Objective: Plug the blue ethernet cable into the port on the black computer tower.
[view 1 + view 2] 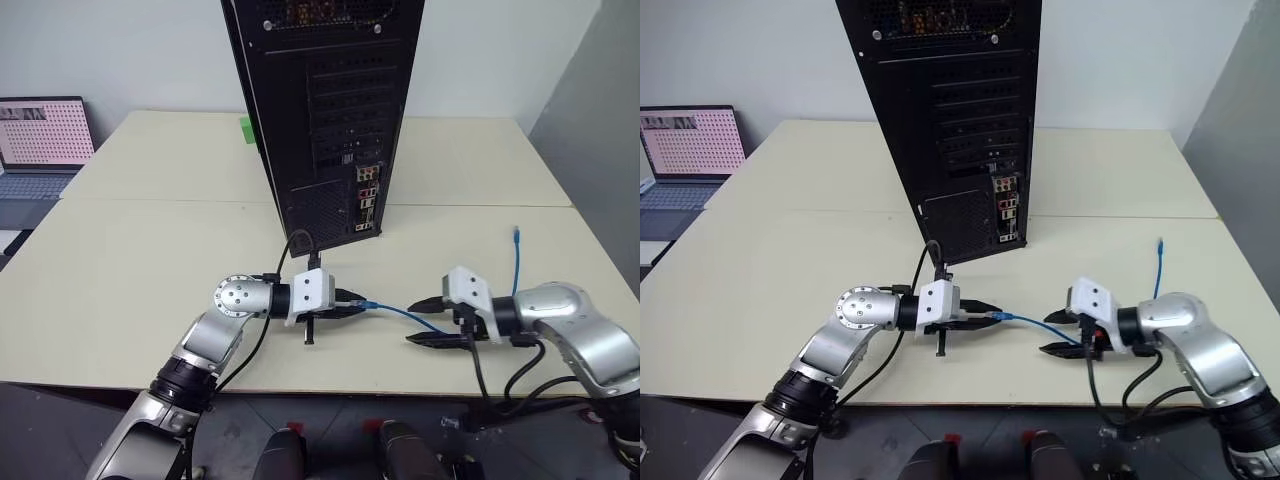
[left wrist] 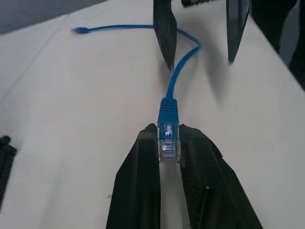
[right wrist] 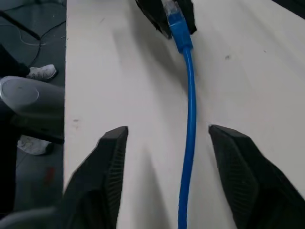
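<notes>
Both shiny silver metal arms (image 1: 215,335) had white plastic wrist blocks (image 1: 312,293), black rubbery pointed fingers (image 2: 143,191) and loose thick black wires (image 1: 262,320).

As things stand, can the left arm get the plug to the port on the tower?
Probably yes. The left gripper is shut on the blue ethernet cable at its plug, and bare table lies between it and the port low on the black computer tower. The right gripper stands open around the cord.

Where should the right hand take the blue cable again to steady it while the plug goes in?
Grip the blue ethernet cable on the straight run just behind the blue boot, coming from above with open fingers either side. The left hand already pinches the clear plug, and the cord passes between the right hand's spread fingers.
</notes>
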Robot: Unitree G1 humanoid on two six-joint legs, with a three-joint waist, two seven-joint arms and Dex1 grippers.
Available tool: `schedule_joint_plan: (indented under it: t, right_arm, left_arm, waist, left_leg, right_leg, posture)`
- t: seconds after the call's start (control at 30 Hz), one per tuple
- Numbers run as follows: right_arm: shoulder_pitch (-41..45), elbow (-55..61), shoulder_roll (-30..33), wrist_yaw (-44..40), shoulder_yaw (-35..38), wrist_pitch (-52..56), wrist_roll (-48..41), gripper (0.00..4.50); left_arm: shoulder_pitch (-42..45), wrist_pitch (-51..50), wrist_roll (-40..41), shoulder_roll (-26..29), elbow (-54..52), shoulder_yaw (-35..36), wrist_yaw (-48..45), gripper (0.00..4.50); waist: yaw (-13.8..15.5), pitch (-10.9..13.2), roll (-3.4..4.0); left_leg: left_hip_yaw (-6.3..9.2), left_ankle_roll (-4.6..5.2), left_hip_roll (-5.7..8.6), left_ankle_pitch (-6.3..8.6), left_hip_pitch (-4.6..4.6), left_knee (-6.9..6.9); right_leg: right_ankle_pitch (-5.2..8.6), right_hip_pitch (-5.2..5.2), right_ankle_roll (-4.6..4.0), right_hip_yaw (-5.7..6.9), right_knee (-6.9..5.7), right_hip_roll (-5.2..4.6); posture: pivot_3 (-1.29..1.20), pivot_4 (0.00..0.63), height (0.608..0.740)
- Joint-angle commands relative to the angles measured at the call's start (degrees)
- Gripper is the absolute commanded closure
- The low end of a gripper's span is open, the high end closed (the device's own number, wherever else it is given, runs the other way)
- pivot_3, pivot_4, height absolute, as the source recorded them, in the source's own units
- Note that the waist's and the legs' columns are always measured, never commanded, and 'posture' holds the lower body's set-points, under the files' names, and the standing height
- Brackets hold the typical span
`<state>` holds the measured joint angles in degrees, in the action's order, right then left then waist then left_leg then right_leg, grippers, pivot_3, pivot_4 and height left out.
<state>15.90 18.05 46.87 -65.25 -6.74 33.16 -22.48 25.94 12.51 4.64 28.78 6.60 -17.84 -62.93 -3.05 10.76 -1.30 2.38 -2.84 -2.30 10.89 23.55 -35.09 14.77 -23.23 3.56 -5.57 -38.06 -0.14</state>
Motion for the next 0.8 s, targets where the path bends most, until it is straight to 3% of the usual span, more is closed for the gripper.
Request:
schedule_joint_plan:
  t: [0.03,0.17,0.33,0.7,0.8]
  right_arm:
    - [-1.39,4.33,-2.28,2.51,8.0,8.22,-11.35,1.05]
    - [-1.14,5.84,-6.1,7.57,8.68,12.98,-15.2,1.05]
    - [-0.17,6.07,-11.33,13.05,6.82,16.01,-16.67,1.05]
    - [1.93,4.94,-15.83,16.1,4.99,19.44,-19.31,1.05]
    - [2.38,4.85,-16.33,16.4,4.89,20.04,-19.7,1.62]
  left_arm:
    - [0.16,23.92,-8.09,1.15,5.87,0.48,5.66,4.2]
    - [1.69,40.64,-14.45,0.28,12.55,1.06,13.16,4.2]
    - [3.27,51.78,-21.9,-0.68,16.98,2.47,22.89,4.2]
    - [4.33,57.12,-30.49,-0.28,18.02,2.36,34.39,4.2]
    - [4.56,56.98,-31.89,-0.06,18.04,2.23,36.57,4.2]
  waist:
    - [0.07,0.0,0.0]
    - [0.26,-0.01,-0.01]
    - [0.56,-0.01,-0.01]
    - [0.7,-0.02,0.0]
    - [0.7,-0.02,0.0]
  left_leg:
    - [0.01,0.0,-0.01,0.0,0.0,0.0]
    - [0.0,0.0,0.01,0.0,0.01,0.0]
    - [0.0,0.0,0.02,0.0,0.07,-0.02]
    - [0.01,0.0,0.02,0.0,0.08,-0.02]
    - [0.0,0.0,0.02,0.0,0.09,-0.02]
  right_leg:
    - [0.0,0.0,0.0,0.01,0.0,0.0]
    - [-0.02,0.01,0.01,-0.02,0.01,-0.01]
    - [-0.06,0.01,0.08,-0.01,0.06,-0.02]
    - [-0.07,-0.01,0.11,0.01,0.04,-0.02]
    - [-0.08,-0.01,0.11,0.01,0.04,-0.02]
  posture:
    - [0.0,0.15,0.74]
    - [0.0,0.15,0.74]
    - [0.0,0.15,0.74]
    - [0.0,0.15,0.74]
    - [0.0,0.15,0.74]
